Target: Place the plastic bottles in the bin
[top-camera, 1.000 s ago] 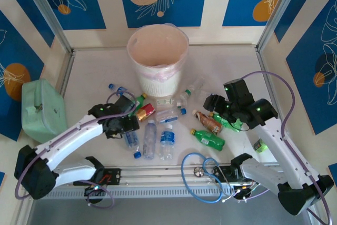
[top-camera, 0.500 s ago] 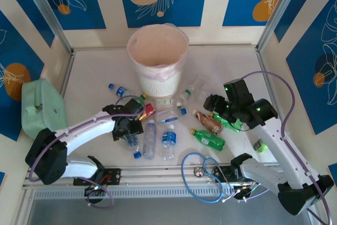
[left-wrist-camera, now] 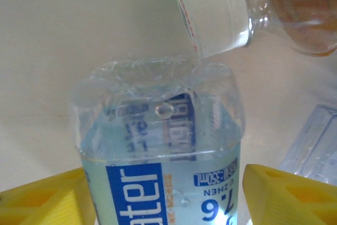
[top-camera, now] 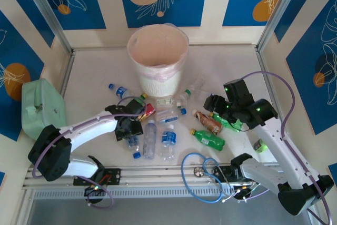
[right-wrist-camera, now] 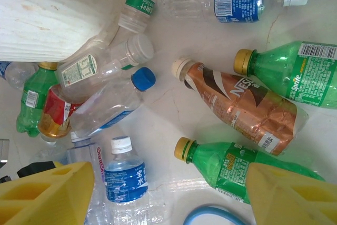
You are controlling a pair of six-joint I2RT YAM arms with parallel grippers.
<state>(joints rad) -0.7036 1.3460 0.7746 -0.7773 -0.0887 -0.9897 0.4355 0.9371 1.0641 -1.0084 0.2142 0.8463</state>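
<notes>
Yellow-fingered left hand straddles clear bottle, grip uncertain; right hand apart.

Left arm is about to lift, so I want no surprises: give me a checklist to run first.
1. Blue-labelled bottle sits inside the left gripper: ok.
2. Fingers pressing firmly on it: cannot tell.
3. White-capped bottle apart from its end: cannot tell.
4. Bin upright, mouth unobstructed: ok.
5. Right gripper open, empty, above the other bottles: ok.
</notes>
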